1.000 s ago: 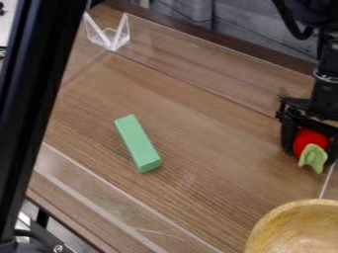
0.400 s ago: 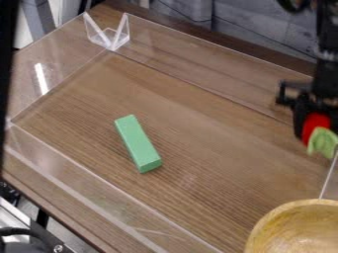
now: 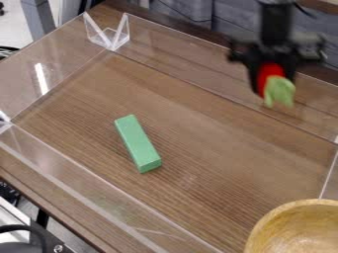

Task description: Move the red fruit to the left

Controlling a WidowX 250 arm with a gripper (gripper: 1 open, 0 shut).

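The red fruit (image 3: 275,83), small and bright red with a light green leafy end pointing down, hangs in the air above the wooden table near the back right. My gripper (image 3: 271,71) is shut on it from above, its black fingers on either side of the red body. The picture is blurred around the gripper. Fruit and gripper are well clear of the tabletop.
A green rectangular block (image 3: 136,142) lies on the wooden table (image 3: 199,148) left of centre. Clear acrylic walls (image 3: 53,69) fence the table. A clear folded stand (image 3: 109,33) sits at the back left. A wooden bowl's rim (image 3: 294,229) shows at the bottom right.
My gripper closed on the red fruit at the right edge, lifted it off the table and carried it up and to the left.
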